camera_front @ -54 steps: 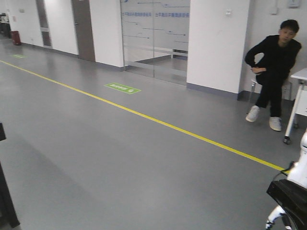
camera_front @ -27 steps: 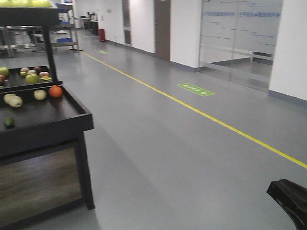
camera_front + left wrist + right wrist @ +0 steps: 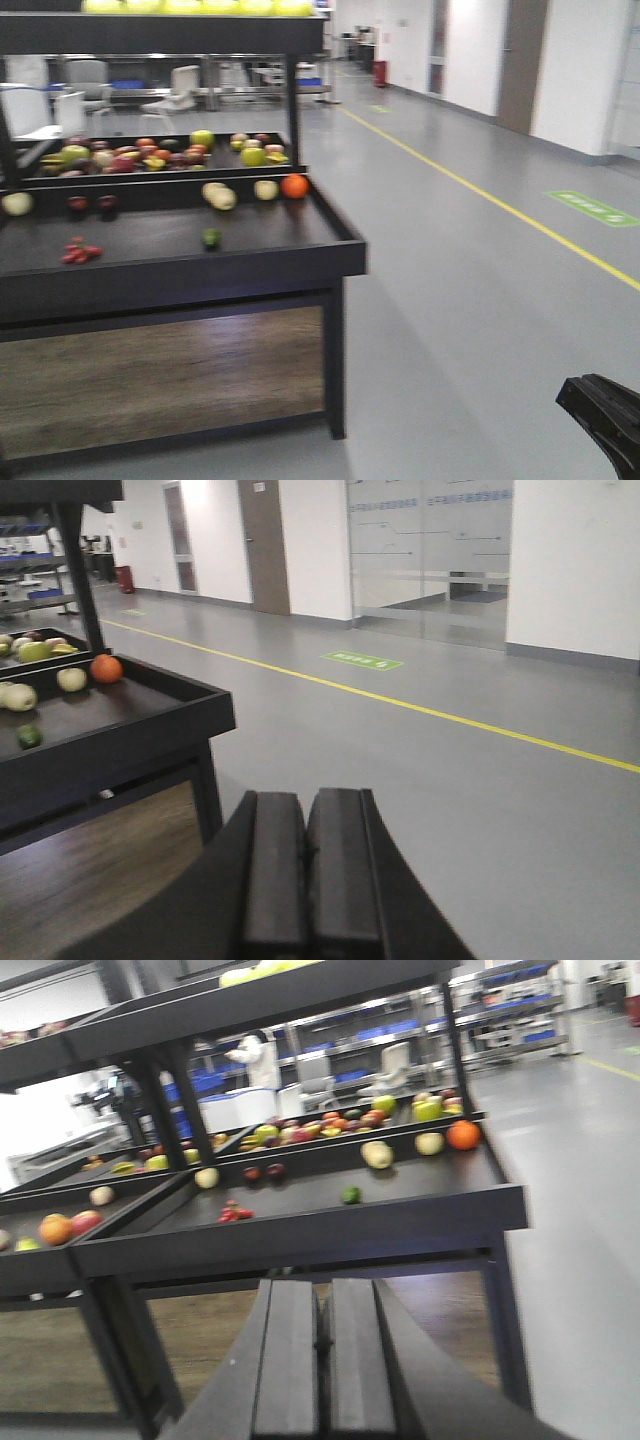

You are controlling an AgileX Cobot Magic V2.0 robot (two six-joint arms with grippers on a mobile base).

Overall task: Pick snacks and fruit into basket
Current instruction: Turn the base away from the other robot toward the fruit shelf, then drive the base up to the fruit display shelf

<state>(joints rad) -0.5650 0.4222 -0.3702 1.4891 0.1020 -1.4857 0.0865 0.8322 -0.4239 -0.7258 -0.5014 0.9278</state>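
Observation:
No snacks and no basket show in any view. Assorted fruit lies on a black display stand (image 3: 200, 262): green apples (image 3: 254, 156), an orange (image 3: 294, 185), a small dark green fruit (image 3: 211, 237) and red berries (image 3: 80, 251). Yellow-green round fruit (image 3: 200, 5) sits on the top shelf, cut off by the frame edge. My left gripper (image 3: 307, 798) is shut with nothing in it, out over the grey floor to the right of the stand (image 3: 130, 735). My right gripper (image 3: 325, 1285) is also shut and empty, facing the stand's front (image 3: 300, 1228) from a distance.
A black part of my right arm (image 3: 605, 415) shows at the lower right. A yellow line (image 3: 500, 205) and a green mark (image 3: 592, 207) run along the grey floor. Metal racks and white chairs (image 3: 180, 85) stand behind the stand.
The front view has swung left. The seated person is gone from view, and the fruit stand has slid in from the left edge to fill the left half.

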